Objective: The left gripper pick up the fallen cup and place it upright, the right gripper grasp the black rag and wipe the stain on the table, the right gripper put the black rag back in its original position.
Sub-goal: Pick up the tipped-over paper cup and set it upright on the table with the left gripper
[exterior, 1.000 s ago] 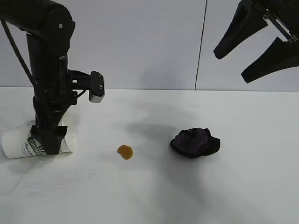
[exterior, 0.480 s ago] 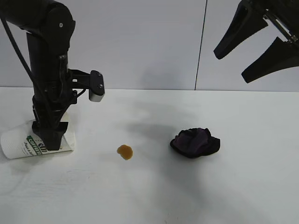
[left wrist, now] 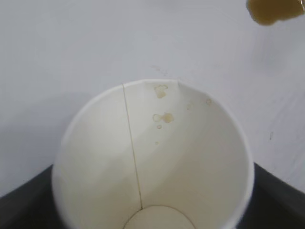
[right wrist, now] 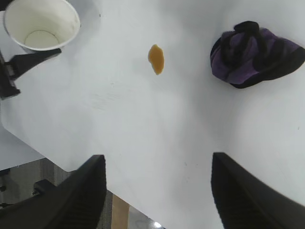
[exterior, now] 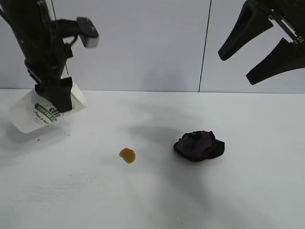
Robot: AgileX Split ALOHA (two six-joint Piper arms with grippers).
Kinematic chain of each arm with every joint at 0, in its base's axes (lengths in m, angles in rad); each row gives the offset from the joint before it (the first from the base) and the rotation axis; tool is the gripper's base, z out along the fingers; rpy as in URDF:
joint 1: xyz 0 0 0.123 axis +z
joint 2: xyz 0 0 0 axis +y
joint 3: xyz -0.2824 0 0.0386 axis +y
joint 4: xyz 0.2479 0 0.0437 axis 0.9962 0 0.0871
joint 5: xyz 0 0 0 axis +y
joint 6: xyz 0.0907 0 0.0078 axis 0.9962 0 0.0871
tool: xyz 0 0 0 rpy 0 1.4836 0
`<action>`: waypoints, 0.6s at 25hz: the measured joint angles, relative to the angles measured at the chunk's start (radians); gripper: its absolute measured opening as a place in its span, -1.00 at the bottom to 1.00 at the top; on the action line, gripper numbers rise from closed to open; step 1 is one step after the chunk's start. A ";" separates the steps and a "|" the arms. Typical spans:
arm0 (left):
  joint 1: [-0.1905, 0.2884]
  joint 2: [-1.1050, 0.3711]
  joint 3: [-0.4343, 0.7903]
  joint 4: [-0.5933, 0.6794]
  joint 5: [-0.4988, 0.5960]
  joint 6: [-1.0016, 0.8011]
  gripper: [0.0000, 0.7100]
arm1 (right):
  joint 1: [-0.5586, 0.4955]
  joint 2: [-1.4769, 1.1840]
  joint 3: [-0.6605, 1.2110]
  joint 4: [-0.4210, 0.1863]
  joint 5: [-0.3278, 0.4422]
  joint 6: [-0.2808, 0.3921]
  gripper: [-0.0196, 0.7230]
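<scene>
Tilting my left gripper (exterior: 56, 102), clamped on the white paper coffee cup (exterior: 40, 113) at upper left, I level its base before lowering.

White cup (exterior: 35, 112) showing a green logo band; brown-orange stain (exterior: 127, 155) lying on the white table (exterior: 157, 200); rag (exterior: 199, 145) showing black with purple folds; both hands appearing black.

Stain (exterior: 127, 155) on table (exterior: 152, 200) between tilted, lifted cup (exterior: 35, 114) left and rag (exterior: 199, 145) right.
</scene>
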State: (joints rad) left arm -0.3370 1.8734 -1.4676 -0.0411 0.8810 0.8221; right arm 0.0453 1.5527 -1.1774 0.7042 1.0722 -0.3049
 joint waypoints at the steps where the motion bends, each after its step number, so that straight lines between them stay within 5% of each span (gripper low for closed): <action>1: 0.022 -0.017 0.000 -0.042 -0.003 0.000 0.55 | 0.000 0.000 0.000 0.000 0.000 0.000 0.24; 7: 0.162 -0.087 0.039 -0.377 -0.030 0.109 0.55 | 0.000 0.000 0.000 0.000 0.001 0.000 0.24; 15: 0.289 -0.108 0.202 -0.910 -0.058 0.571 0.55 | 0.000 0.000 0.000 -0.001 0.001 0.000 0.24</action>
State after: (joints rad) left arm -0.0477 1.7656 -1.2659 -0.9515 0.8231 1.3929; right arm 0.0453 1.5527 -1.1774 0.7034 1.0731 -0.3049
